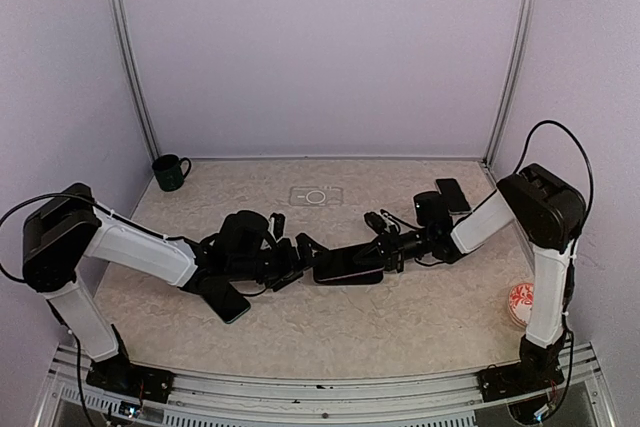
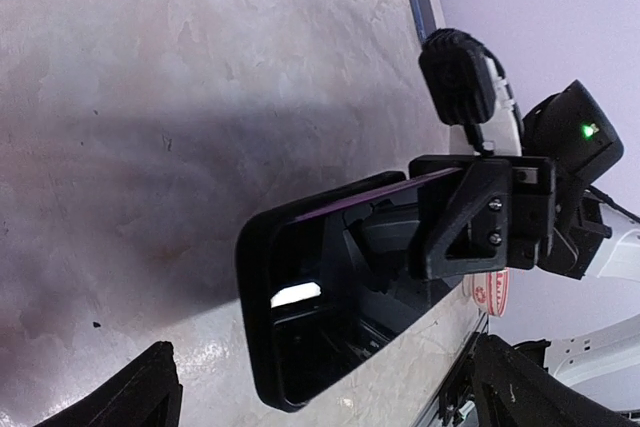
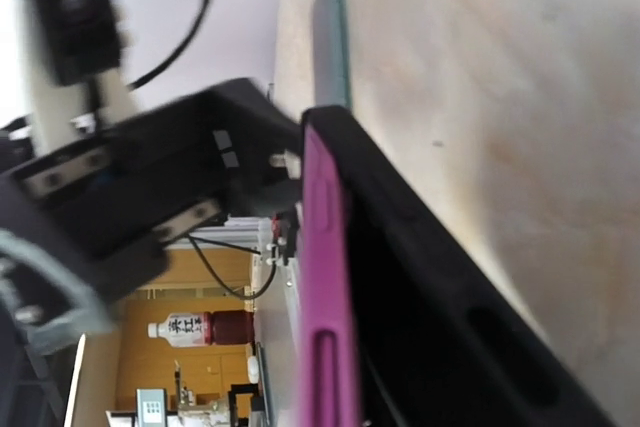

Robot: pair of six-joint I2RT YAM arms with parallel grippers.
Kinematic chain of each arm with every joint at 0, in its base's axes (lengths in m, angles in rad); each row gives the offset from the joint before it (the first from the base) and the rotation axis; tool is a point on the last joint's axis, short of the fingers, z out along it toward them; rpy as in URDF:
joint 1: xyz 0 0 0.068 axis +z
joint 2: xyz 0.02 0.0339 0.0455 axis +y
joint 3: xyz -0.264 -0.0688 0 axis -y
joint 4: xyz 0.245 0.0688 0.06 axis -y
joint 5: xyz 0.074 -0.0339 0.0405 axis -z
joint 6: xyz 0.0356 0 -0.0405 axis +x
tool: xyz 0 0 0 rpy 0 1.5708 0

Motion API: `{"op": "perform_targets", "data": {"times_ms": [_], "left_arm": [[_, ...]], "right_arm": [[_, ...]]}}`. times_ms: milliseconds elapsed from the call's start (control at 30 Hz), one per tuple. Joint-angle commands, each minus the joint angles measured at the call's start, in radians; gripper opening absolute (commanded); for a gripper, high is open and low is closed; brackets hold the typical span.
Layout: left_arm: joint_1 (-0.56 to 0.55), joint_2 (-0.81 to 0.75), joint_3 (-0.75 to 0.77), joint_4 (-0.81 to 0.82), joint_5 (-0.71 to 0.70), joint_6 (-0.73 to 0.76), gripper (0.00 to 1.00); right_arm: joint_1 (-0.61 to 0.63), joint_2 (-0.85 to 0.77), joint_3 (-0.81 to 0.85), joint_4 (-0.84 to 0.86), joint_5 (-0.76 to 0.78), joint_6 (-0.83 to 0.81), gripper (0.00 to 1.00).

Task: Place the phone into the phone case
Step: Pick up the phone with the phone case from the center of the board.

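Where the arms are meeting: I am watching both grippers facing each other over the middle of the table (image 1: pixel 400 332), just apart.
Right gripper (image 1: pixel 386 253): its jaws are clamping shut on the phone case (image 1: pixel 345 269), pinching it at the end nearest the right arm.
Phone case: it is black and is hanging between the two grippers, turned up on a long edge; I am not able to tell whether it is touching the table.
Phone (image 3: pixel 325 277): I am reading the purple slab as the phone; it is lying along the open face of the black case, and its purple edge is showing under the right gripper's finger in the left wrist view. I am unable to tell whether it is sitting fully in.
Left gripper (image 1: pixel 297 259): its jaws are standing wide apart and gripping nothing; its fingers (image 2: pixel 140 392) are framing the free end of the case without touching it.
Left of centre: a dark phone (image 1: pixel 228 302) is lying flat beneath the left arm.
Back of the table: a clear case (image 1: pixel 316 195) is lying near the middle, a green mug (image 1: pixel 170 172) is standing in the left corner, and another dark phone (image 1: pixel 452 194) is lying at the right.
Right edge: a red-patterned round dish (image 1: pixel 520 302) is sitting beside the right arm's upright.
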Motion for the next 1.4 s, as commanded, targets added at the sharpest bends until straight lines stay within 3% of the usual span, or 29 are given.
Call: {"op": "perform_targets", "data": {"times_ms": [0,333,733,1367], "left_arm": [[0.006,0.046,0.052,0.029,0.038,0.017,0.99],[0.002,0.097,0.069,0.188,0.144,0.004,0.98],[-0.020,0.114,0.087,0.228,0.209,-0.001,0.93],[-0.023,0.136,0.063,0.361,0.270,-0.025,0.68]], "right_arm": [[-0.001,-0.073,-0.014,0.076,-0.055,-0.011,0.00],[0.029,-0.073,-0.019,0.105,-0.061,-0.012,0.00],[0.051,-0.070,-0.014,0.081,-0.030,-0.065,0.00],[0.053,-0.059,-0.013,0.036,-0.039,-0.109,0.00]]}}
